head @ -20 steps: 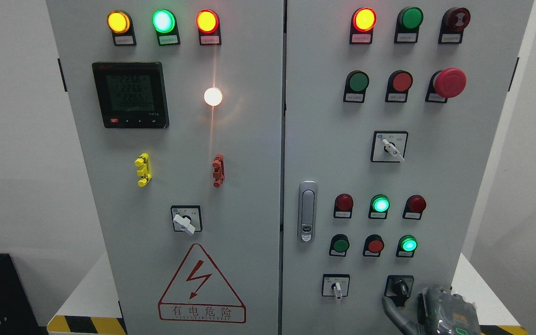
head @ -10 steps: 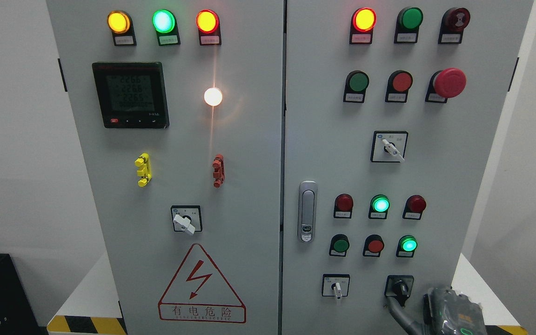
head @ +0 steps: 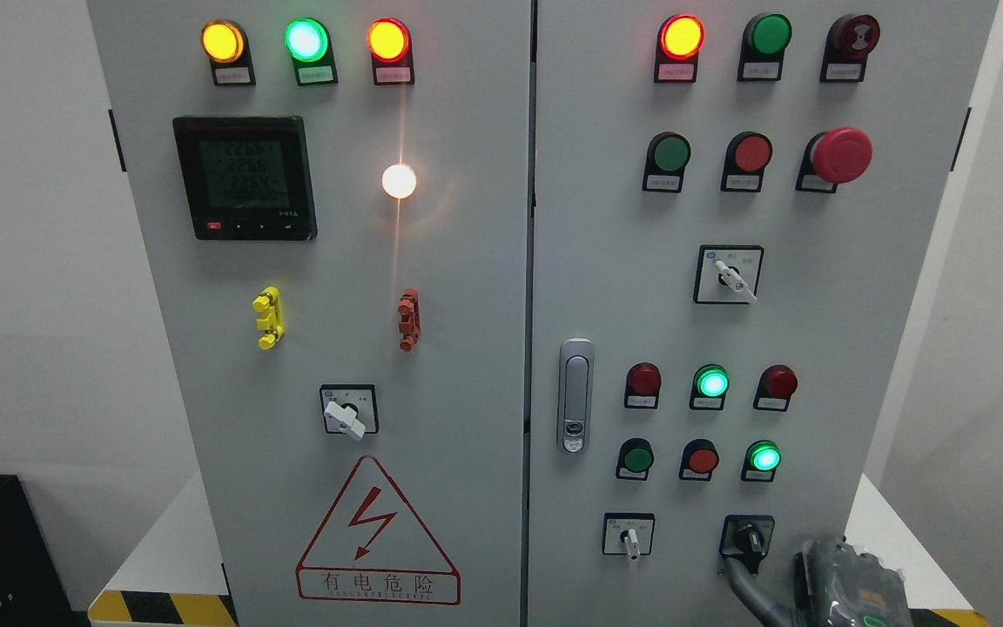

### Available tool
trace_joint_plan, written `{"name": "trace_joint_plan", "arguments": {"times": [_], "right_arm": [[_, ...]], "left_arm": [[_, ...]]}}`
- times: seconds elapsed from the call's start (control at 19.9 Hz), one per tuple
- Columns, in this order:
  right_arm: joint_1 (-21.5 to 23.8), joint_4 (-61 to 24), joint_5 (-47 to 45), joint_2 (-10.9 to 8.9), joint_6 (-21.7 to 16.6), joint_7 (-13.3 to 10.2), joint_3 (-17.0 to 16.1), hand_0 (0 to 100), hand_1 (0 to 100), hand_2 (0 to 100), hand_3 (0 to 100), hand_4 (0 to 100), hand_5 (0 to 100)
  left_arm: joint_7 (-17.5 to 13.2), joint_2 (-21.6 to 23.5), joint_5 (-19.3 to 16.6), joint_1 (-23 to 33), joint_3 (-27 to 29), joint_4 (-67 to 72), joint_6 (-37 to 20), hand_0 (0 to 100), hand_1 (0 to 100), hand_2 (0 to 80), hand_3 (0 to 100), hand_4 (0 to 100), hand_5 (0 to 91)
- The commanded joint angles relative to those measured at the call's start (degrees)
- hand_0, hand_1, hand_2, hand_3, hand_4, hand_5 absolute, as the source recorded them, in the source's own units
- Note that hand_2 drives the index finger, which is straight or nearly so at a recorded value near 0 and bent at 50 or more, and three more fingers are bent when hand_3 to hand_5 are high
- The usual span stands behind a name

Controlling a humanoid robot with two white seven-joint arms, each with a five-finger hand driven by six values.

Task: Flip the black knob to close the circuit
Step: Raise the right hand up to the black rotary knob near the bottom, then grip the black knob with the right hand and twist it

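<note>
— Right hand point(head: 845, 579)?
— Down in the bottom right corner, partly cut off by the edge. Comes in from the right. Holds nothing. Pokes one grey finger point(head: 741, 582) up and to the left, stretched out long. Hard to see the others.
— And the black knob point(head: 750, 538)?
— Low on the right door point(head: 858, 348) of the grey cabinet, on its small black plate. Just right of the white switch point(head: 630, 538) and under the lit green lamp point(head: 764, 456). Looks set close to straight up and down.
— Touching yet?
— Fingertip right under the knob, very close. Cannot tell if touching or just beside. Not wrapped around it, for sure.
— Which step, then?
— Looks like the reach, almost done. No grip and no turn yet, at a guess.
— Next?
— Probably needs a small lift to get onto the knob's little handle. Then a pinch, or a push on one side, and a twist. Should stay off the white switch and the buttons above.
— Left hand?
— Nowhere in sight.
</note>
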Motion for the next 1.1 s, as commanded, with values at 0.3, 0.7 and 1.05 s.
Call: {"name": "trace_joint_plan", "arguments": {"times": [0.3, 0.7, 1.05], "right_arm": [[0.0, 0.0, -0.2, -0.12, 0.0, 0.0, -2.3, 0, 0, 91, 100, 91, 93], [-0.1, 0.0, -0.3, -0.04, -0.3, 0.0, -2.8, 0, 0, 90, 100, 91, 93], [-0.1, -0.1, -0.4, -0.12, -0.4, 0.1, -3.8, 0, 0, 90, 100, 91, 93]], "left_arm": [[0.0, -0.1, 0.0, 0.4, 0.0, 0.0, 0.0, 12, 56, 0.0, 0, 0, 0.0], [0.0, 0.0, 0.0, 0.4, 0.0, 0.0, 0.0, 12, 56, 0.0, 0, 0, 0.0], [0.0, 0.0, 0.0, 0.4, 0.0, 0.0, 0.0, 12, 56, 0.0, 0, 0, 0.0]]}}
